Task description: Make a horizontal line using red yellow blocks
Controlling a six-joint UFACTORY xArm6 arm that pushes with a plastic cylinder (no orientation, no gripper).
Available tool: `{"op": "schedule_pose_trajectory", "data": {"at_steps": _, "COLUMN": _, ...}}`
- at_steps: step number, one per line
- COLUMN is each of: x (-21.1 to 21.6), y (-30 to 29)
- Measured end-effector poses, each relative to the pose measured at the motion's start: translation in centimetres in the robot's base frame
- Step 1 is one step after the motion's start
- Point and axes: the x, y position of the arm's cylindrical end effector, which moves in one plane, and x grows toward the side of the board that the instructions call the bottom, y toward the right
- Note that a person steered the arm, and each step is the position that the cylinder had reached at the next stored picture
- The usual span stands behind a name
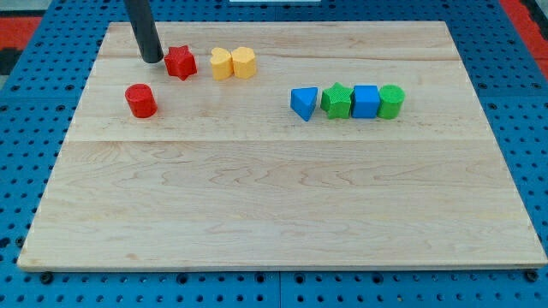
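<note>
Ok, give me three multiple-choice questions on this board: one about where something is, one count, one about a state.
1. Where is my tip?
A. just left of the red star
B. beside the blue cube
C. at the view's bottom

2. How many yellow blocks?
A. one
B. two
C. four

3. The red cylinder is
A. touching the star
B. stacked on a yellow block
C. apart, below the row

Answers: 1 A, the rod ends by the star's left side. 2 B, a yellow pair sits together. 3 C, bare wood separates it.
</note>
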Motion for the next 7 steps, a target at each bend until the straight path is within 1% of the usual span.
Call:
{"op": "schedule_pose_trajectory", "data": {"at_steps": 1, "x": 0.7, "y": 0.0}}
{"op": "schedule_pose_trajectory", "data": {"at_steps": 2, "x": 2.0, "y": 1.4}}
{"op": "schedule_pose_trajectory", "data": {"at_steps": 3, "x": 2.0, "y": 2.7}}
{"op": "schedule_pose_trajectory", "data": {"at_steps": 5, "x": 1.7, "y": 2.8}}
{"op": "schedule_pose_trajectory", "data": {"at_steps": 7, "x": 4.2, "y": 2.8}}
